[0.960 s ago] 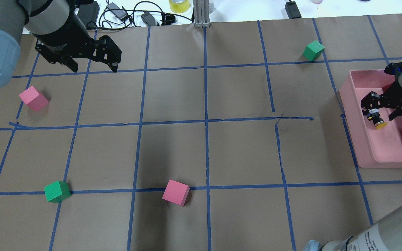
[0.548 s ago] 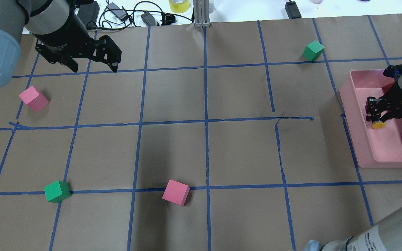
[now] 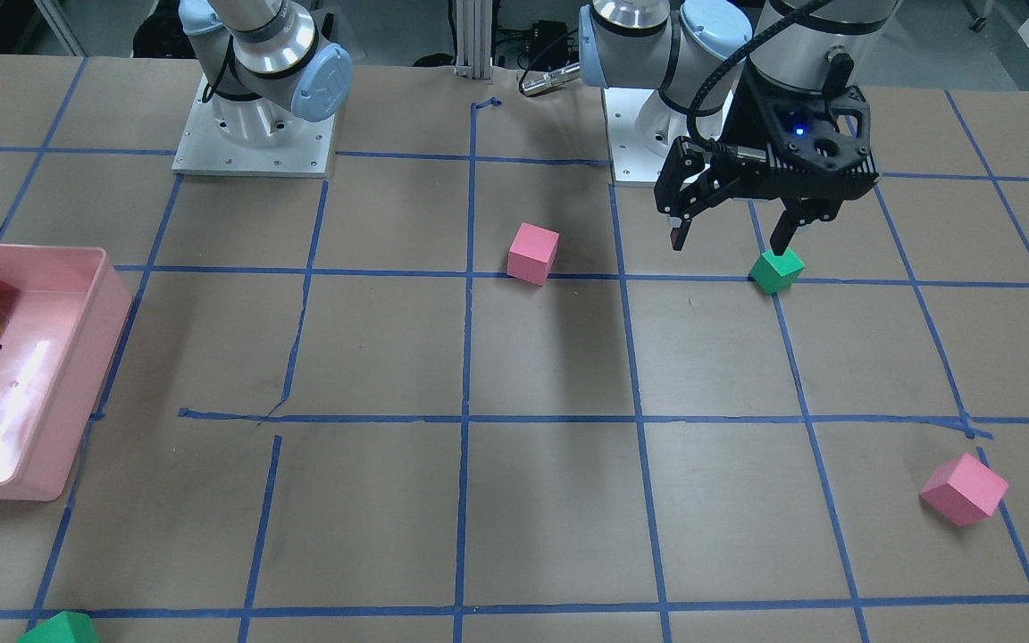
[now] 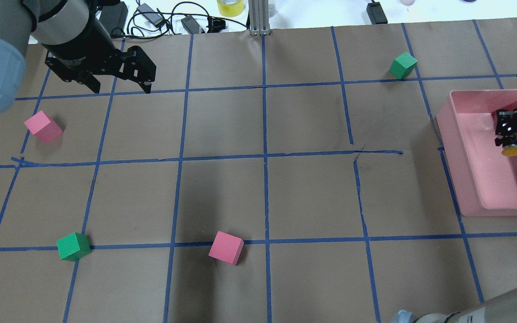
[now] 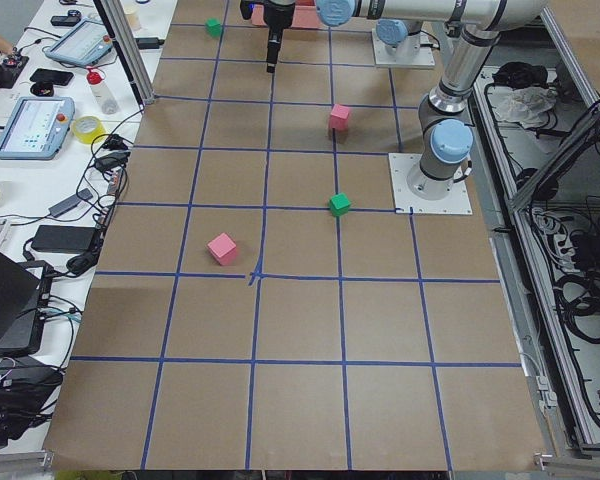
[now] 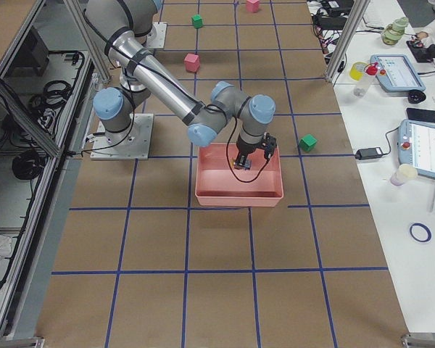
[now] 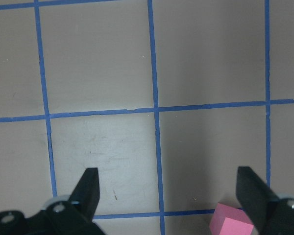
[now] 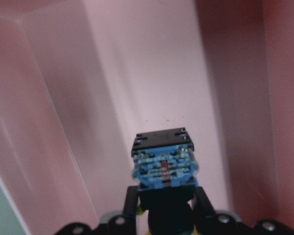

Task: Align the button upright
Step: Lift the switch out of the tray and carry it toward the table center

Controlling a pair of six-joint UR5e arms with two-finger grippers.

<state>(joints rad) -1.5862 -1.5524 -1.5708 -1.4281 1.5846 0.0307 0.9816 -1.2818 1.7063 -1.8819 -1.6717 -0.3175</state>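
A: Where did the overhead camera sit?
B: Behind the robot [image 3: 251, 116], looking forward and down on the worktop [image 4: 222, 130]. The front camera faced it from across; both shared the pink bin [image 4: 460, 179].
A: The sides?
B: High at each worktop end, far off. Wrist cameras sat close: left over the taped grid [image 7: 155, 73], right tight on the button [image 8: 164, 166].

Button [image 4: 511, 151] in R hand [image 4: 511, 142], inside bin [image 4: 453, 152] (table's R end); L hand [image 4: 121, 87] well apart.
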